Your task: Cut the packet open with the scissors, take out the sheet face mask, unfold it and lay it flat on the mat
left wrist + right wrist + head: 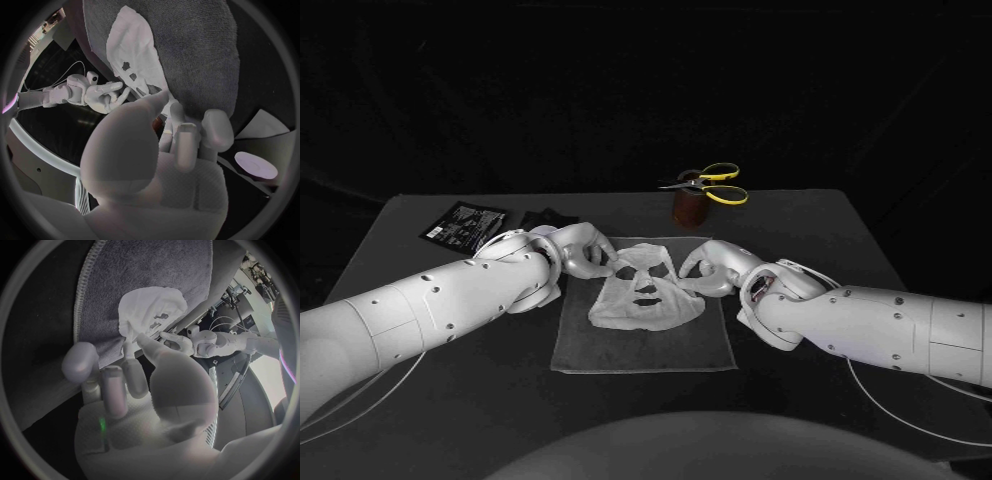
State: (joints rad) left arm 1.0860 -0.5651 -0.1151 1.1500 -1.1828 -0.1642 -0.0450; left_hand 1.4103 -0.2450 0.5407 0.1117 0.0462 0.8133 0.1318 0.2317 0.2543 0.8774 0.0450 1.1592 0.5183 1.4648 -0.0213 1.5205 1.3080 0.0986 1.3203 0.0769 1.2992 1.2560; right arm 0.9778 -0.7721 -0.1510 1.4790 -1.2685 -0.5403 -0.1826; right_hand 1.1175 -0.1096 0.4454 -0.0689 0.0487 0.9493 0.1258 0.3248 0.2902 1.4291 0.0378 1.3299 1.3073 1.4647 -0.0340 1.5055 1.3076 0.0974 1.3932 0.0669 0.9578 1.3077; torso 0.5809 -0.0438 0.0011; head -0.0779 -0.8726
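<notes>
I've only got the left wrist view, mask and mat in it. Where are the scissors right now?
Observer: The yellow-handled scissors sit atop a brown holder at the table's far edge, beyond the mat.
Operator: And the packet?
Observer: It lies near the table's far left corner, off the mat.
Operator: Is the right robot hand actually gripping?
Observer: Its wrist view shows thumb and fingers pinching the sheet face mask's edge.

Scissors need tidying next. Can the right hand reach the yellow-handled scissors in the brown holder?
Probably yes: the right hand pinches the white sheet face mask just short of the yellow-handled scissors, with bare black table between; it must release first.
</notes>
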